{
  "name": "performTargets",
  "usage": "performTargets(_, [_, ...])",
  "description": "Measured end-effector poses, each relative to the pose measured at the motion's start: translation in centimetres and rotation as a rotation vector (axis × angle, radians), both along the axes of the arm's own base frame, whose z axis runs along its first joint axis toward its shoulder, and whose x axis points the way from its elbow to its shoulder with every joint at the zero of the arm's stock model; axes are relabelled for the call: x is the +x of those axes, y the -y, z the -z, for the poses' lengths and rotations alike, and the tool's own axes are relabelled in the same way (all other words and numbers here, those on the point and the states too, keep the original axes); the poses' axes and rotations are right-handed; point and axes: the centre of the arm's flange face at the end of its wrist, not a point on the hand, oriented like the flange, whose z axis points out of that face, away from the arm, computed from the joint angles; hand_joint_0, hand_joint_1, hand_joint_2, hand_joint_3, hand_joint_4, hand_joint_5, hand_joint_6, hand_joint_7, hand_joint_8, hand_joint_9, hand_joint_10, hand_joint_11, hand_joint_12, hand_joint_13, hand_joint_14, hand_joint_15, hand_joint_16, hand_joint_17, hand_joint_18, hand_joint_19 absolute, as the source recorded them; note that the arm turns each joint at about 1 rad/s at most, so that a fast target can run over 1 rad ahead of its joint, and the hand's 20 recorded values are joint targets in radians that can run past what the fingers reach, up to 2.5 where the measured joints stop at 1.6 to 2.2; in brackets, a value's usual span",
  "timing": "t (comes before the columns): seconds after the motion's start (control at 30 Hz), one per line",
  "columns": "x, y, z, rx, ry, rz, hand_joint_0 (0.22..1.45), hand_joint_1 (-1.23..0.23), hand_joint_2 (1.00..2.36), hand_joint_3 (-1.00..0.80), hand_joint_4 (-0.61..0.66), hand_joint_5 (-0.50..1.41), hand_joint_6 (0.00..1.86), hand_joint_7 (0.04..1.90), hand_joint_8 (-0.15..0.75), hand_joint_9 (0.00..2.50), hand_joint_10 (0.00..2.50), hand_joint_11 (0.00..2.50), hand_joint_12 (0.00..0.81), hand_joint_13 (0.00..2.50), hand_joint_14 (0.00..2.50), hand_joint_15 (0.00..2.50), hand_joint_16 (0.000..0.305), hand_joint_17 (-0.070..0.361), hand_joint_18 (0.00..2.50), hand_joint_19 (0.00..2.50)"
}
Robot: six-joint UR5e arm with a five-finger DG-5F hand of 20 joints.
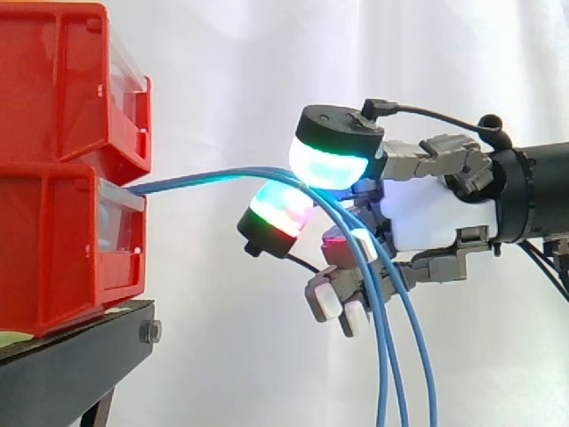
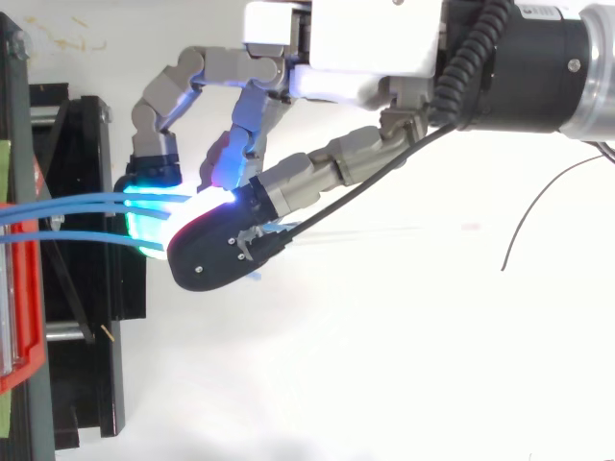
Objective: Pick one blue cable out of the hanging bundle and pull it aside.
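Remote check, step in hand: separating one strand from the blue cables (image 1: 213, 176) before drawing it sideways.

Hand (image 1: 436, 213): its fingers are curled, and two glowing pads (image 1: 327, 165) are closed from above and below onto the cables. I read this as a pinch. From the side, more than one strand appears to run through the gap between the pads. I cannot tell how many are actually caught.

Position of the cables: they leave the red bins (image 1: 53, 107) on the black stand (image 1: 71, 356) and run nearly level across to the hand. They pass between the upper and lower pads, then bend over and hang down just in front of the palm. From above, the strands converge on the pads.

Recommendation: in my judgement the grip should be confirmed as holding a single strand before any pull. If several are caught, I would ease the pads apart and take the outermost strand alone. The pull should go slowly to the side, away from the bins, with the pinch kept firm so the strand does not slip. The risk is that the neighbouring strands get dragged along.
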Motion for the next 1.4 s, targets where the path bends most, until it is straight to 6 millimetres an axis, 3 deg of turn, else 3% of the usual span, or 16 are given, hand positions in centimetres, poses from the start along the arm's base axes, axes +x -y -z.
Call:
performTargets(0.03, [0.0, 0.0, 0.0, 0.0, 0.0, 0.0, 0.76, -0.85, 1.0, -0.5, -0.16, -0.17, 0.94, 0.99, 0.239, 1.1, 0.02, 0.84, 0.311, 0.93, 0.02, 0.7, 0.038, 0.085, 0.84, 0.72])
performTargets(0.13, [0.0, 0.0, 0.0, 0.0, 0.0, 0.001, 0.77, -0.82, 1.0, -0.5, -0.21, -0.18, 0.94, 0.94, 0.215, 1.09, 0.02, 0.83, 0.301, 0.92, 0.02, 0.68, 0.037, 0.083, 0.84, 0.7])
performTargets(0.27, [-0.1, 0.1, 0.0, 0.0, -0.003, 0.001, 0.68, -0.86, 1.0, -0.5, -0.1, -0.17, 0.91, 0.78, 0.204, 1.09, 0.02, 0.84, 0.293, 0.91, 0.02, 0.7, 0.036, 0.08, 0.82, 0.72])
performTargets(0.33, [-0.1, 0.1, 0.0, 0.0, -0.006, 0.0, 0.6, -0.86, 1.0, -0.5, -0.06, -0.15, 0.9, 0.8, 0.207, 1.11, 0.02, 0.83, 0.293, 0.91, 0.02, 0.71, 0.036, 0.08, 0.81, 0.75])
performTargets(0.37, [-0.1, 0.1, 0.0, 0.0, -0.007, 0.0, 0.51, -0.81, 1.0, -0.5, -0.05, -0.15, 0.91, 0.79, 0.228, 1.13, 0.02, 0.83, 0.311, 0.92, 0.02, 0.71, 0.039, 0.087, 0.81, 0.75])
performTargets(0.47, [-0.1, 0.1, -0.2, 0.0, -0.005, 0.0, 0.44, -0.66, 1.0, -0.5, -0.04, -0.14, 0.91, 0.77, 0.264, 1.17, 0.01, 0.82, 0.342, 0.94, 0.02, 0.71, 0.044, 0.1, 0.82, 0.75])
performTargets(0.63, [-0.2, 0.0, -0.4, 0.0, -0.003, 0.0, 0.46, -0.44, 1.0, -0.5, -0.06, -0.14, 0.9, 0.77, 0.279, 1.21, 0.02, 0.83, 0.354, 0.95, 0.02, 0.72, 0.045, 0.1, 0.8, 0.77])
performTargets(0.73, [-0.2, 0.1, -0.6, 0.0, -0.001, 0.001, 0.53, -0.51, 1.0, -0.48, -0.07, -0.14, 0.89, 0.84, 0.256, 1.22, 0.02, 0.84, 0.329, 0.95, 0.02, 0.75, 0.04, 0.089, 0.77, 0.82])
performTargets(0.77, [-0.3, 0.1, -0.7, 0.0, -0.002, 0.001, 0.56, -0.59, 1.01, -0.27, -0.06, -0.12, 0.89, 0.81, 0.283, 1.27, 0.02, 0.84, 0.362, 0.99, 0.02, 0.73, 0.047, 0.105, 0.84, 0.78])
performTargets(0.83, [-0.3, 0.1, -0.8, 0.0, -0.003, 0.001, 0.55, -0.62, 1.0, -0.09, -0.06, -0.1, 0.9, 0.8, 0.331, 1.31, 0.01, 0.82, 0.407, 1.05, 0.02, 0.71, 0.057, 0.128, 0.94, 0.74])
performTargets(0.87, [-0.3, 0.1, -0.8, 0.0, -0.004, 0.001, 0.5, -0.61, 1.16, -0.08, -0.08, -0.1, 0.9, 0.81, 0.338, 1.32, 0.01, 0.81, 0.42, 1.06, 0.02, 0.71, 0.06, 0.134, 0.96, 0.72])
performTargets(0.93, [-0.4, 0.2, -0.8, -0.001, -0.006, 0.001, 0.5, -0.62, 1.17, -0.07, -0.07, -0.1, 0.9, 0.83, 0.344, 1.32, 0.01, 0.81, 0.42, 1.06, 0.02, 0.71, 0.06, 0.134, 0.96, 0.73])
performTargets(0.97, [-0.4, 0.2, -0.8, -0.003, -0.008, 0.002, 0.52, -0.68, 1.13, -0.03, -0.07, -0.11, 0.92, 0.8, 0.343, 1.31, 0.01, 0.82, 0.417, 1.05, 0.02, 0.72, 0.059, 0.132, 0.95, 0.73])
performTargets(1.0, [-0.5, 0.3, -0.8, -0.004, -0.01, 0.001, 0.57, -0.71, 1.0, 0.0, -0.05, -0.12, 0.93, 0.78, 0.336, 1.28, 0.02, 0.82, 0.406, 1.03, 0.02, 0.73, 0.057, 0.128, 0.93, 0.75])
performTargets(1.17, [-0.7, 0.3, -1.2, -0.014, -0.016, 0.001, 0.64, -0.8, 1.02, -0.16, -0.08, -0.16, 0.94, 0.84, 0.25, 1.14, 0.02, 0.88, 0.319, 0.93, 0.02, 0.77, 0.039, 0.087, 0.78, 0.81])
performTargets(1.4, [-1.0, 0.3, -1.5, -0.034, -0.027, -0.001, 0.72, -0.83, 1.01, -0.41, -0.17, -0.18, 0.94, 0.84, 0.223, 1.11, 0.02, 0.87, 0.311, 0.94, 0.02, 0.74, 0.037, 0.084, 0.82, 0.78])
